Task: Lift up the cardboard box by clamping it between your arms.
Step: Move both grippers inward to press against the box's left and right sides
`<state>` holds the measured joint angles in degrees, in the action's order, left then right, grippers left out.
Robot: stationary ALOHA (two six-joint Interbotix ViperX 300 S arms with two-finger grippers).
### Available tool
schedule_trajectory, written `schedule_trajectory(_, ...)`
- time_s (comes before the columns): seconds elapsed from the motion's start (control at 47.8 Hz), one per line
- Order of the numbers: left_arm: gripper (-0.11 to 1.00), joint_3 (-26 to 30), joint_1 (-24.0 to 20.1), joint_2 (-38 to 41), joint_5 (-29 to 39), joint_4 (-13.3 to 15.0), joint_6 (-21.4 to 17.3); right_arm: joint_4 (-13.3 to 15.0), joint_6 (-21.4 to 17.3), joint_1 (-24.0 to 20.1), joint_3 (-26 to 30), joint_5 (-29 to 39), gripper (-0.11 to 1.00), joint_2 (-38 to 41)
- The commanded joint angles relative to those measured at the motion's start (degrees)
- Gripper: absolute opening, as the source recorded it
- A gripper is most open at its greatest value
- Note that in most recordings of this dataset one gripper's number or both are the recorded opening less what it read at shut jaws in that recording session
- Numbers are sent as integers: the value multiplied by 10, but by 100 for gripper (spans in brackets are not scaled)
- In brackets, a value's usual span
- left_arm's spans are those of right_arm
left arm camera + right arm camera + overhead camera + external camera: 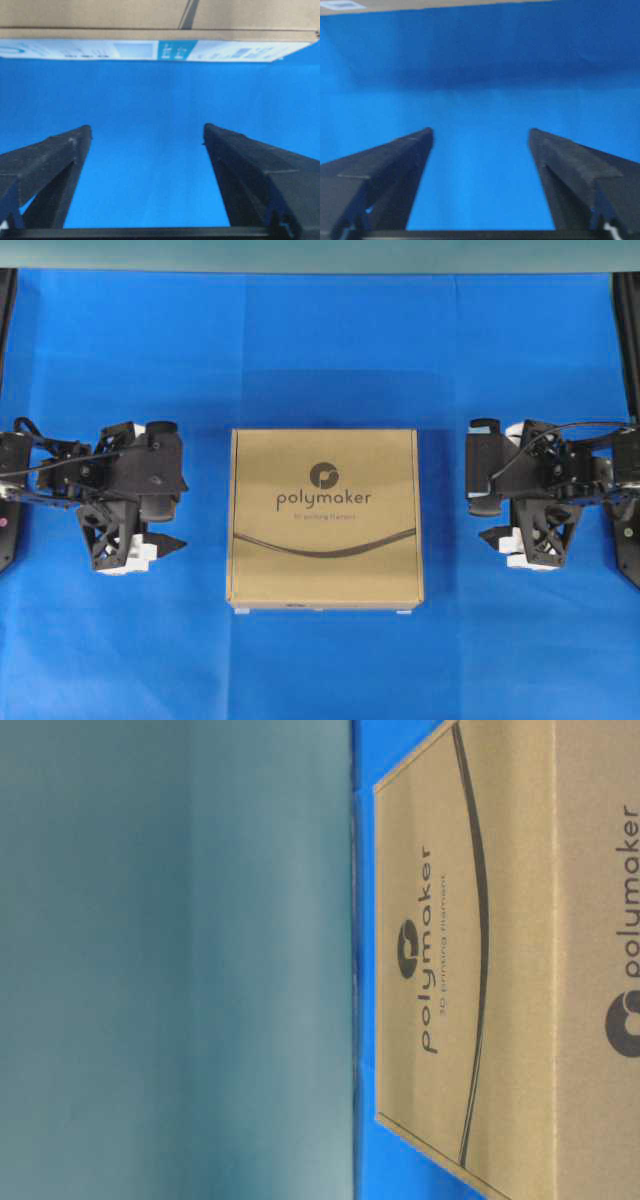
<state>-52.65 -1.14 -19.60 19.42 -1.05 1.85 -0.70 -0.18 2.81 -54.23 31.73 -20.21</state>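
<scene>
Both claws, left (145,135) and right (480,137), are being held spread, gripping nothing, beside the cardboard box (325,517) lying between them; only the left wrist view is showing its pale label.

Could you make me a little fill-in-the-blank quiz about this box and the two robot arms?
1. The cardboard box lies flat on a ____ cloth.
2. The word printed on its top is ____.
3. The left gripper has its fingers ____, with nothing between them.
4. The right gripper and the box are ____ touching.

Missing words: blue; polymaker; open; not
</scene>
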Motion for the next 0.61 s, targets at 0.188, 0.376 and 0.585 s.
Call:
schedule_trajectory(0.188,88,18,-2,40,-11,-1,1,2,5,1,2,-65,99,44)
schedule_trajectory(0.376,89,41,-9,76,-20,-1,-4,2,6,0,4,-133,99,82)
schedule_trajectory(0.585,89,55,-9,110,-42,-1,-3,2,6,1,11,-172,99,119)
